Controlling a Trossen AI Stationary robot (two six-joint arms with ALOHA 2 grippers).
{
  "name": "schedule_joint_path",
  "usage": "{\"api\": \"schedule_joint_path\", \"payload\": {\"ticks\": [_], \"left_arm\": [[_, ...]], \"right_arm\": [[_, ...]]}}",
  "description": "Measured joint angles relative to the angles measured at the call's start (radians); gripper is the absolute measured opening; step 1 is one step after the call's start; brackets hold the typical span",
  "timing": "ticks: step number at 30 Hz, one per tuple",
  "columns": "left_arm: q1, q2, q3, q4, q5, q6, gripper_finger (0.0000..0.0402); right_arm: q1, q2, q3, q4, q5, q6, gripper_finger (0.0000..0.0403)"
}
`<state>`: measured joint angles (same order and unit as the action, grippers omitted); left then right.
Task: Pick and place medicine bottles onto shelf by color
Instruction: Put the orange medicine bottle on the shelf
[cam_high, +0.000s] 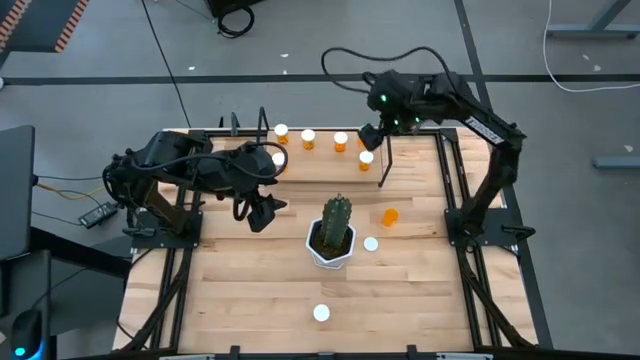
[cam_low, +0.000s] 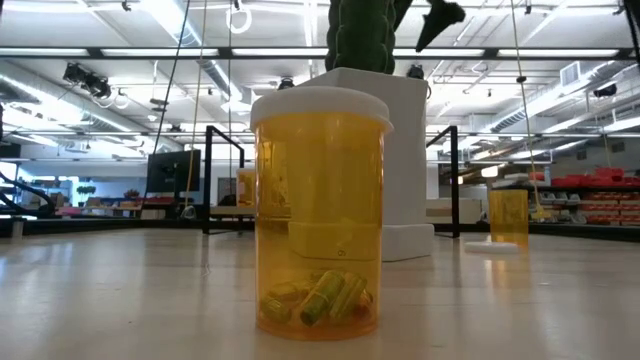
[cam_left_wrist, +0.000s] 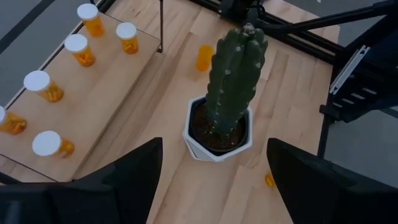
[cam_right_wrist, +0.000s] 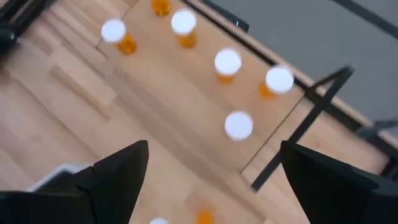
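Pale wood table (cam_high: 250, 300) under a bright ceiling-lit hall, cactus (cam_high: 336, 222) mid-table, left hand (cam_high: 262, 210) and right hand (cam_high: 372, 134) both apart.

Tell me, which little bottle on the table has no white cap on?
The orange bottle right of the cactus: it is uncapped. The other loose bottles wear white caps.

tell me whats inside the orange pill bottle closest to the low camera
Through the translucent-orange cylindrical pill bottle a few yellowish-green capsule-like pieces lie at the bottom. Its round white cap hides the top, and the far side is unclear.
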<state>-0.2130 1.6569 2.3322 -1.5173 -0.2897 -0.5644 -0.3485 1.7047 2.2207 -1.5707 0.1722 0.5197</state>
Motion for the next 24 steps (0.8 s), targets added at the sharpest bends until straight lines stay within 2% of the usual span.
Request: {"api": "schedule_joint_path", "payload": {"ticks": [7,12,19,24], "left_arm": [[-0.035,0.009,0.0,0.007,0.001,-0.017,0.0293],[-0.068,0.016,0.0,0.009,0.0,-0.027,0.0293],[-0.121,0.069,0.0,0.051,0.014,-0.026,0.0293],[-0.159,0.143,0.0,0.071,0.025,-0.075,0.0293]], "right_arm": [[0.149,-0.131,-0.231,0.0,0.063,0.177,0.0371],[0.277,-0.249,-0.424,0.0,0.066,0.389,0.0371],[0.565,-0.369,-0.697,0.012,0.053,0.753,0.0371],[0.782,-0.388,-0.833,0.129,0.011,0.986,0.0371]]}}
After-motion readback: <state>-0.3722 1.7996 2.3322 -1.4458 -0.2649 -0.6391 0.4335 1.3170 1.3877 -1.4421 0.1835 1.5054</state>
